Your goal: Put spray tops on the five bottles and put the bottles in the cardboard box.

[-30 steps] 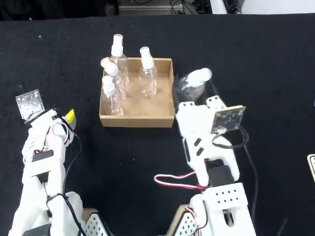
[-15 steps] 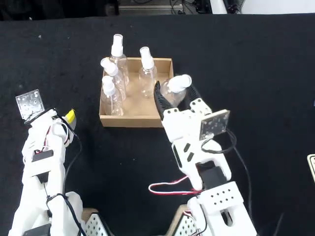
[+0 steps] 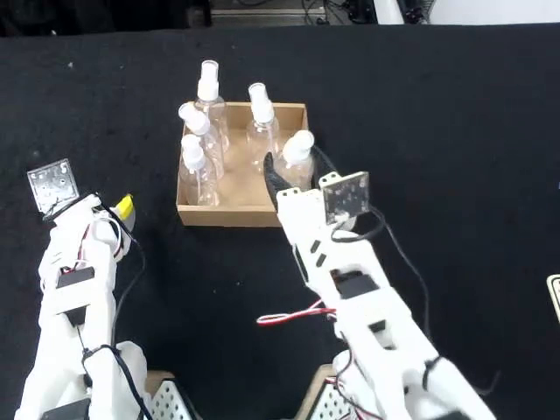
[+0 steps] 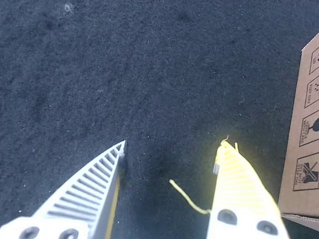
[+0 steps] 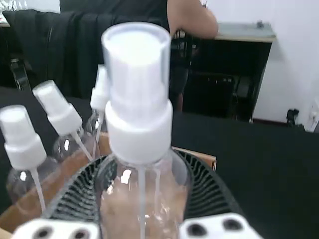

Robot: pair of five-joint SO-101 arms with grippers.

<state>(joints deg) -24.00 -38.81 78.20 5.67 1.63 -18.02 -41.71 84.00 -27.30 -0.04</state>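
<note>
Bottle (image 3: pixel 299 150) upright in right claw (image 3: pixel 297 172); at box (image 3: pixel 245 215) edge

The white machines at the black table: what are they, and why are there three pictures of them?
They are two small robot arms, each ending in a two-fingered claw called a gripper. The wide picture looks down from a fixed camera; the other two come from cameras on the arms' wrists. On the black table stands a cardboard box with four clear spray bottles in it. The right gripper is shut on a fifth bottle, spray top on, at the box's right edge. The left gripper is open and holds nothing, over bare table beside the box.
</note>
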